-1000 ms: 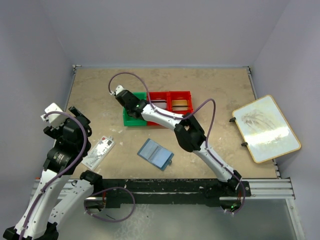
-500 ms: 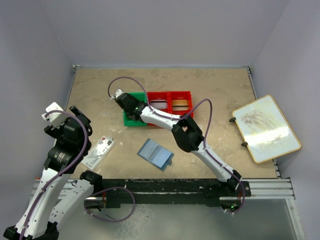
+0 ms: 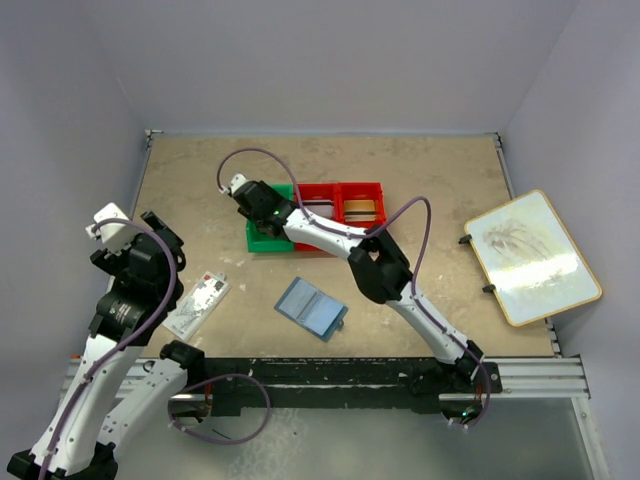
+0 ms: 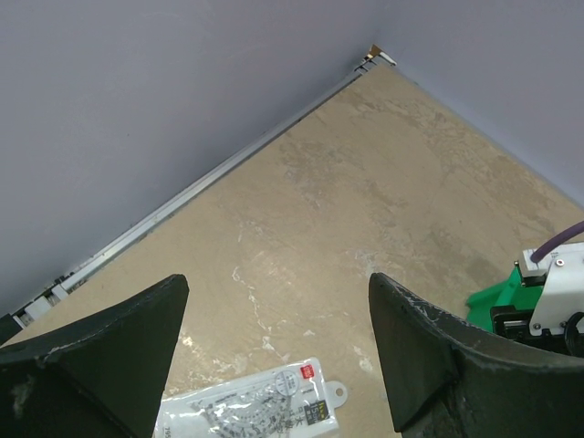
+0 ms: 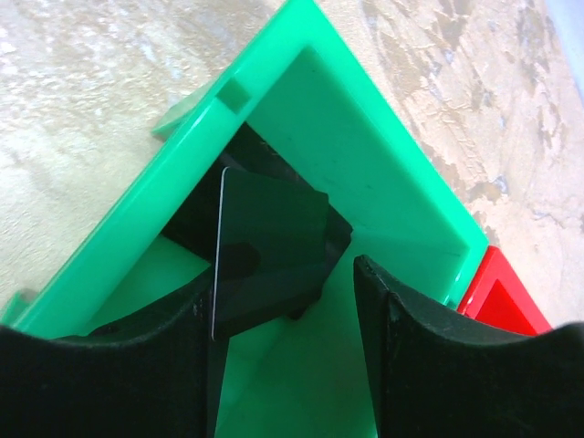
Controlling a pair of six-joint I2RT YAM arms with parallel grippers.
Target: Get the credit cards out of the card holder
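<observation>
Green bin (image 5: 392, 192) under parted right fingers (image 5: 429, 365)

Nothing legible: the white packet (image 4: 246, 406) carries dense print and a red mark, seemingly too blurred to read.

glossy plastic bin (image 5: 370, 155), smooth dark credit card (image 5: 271, 228) (slightly shiny), matt mottled table (image 4: 365, 210).

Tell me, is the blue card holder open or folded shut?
Open. The card holder lies spread flat on the table, two light-blue inner panels facing up side by side.
</observation>
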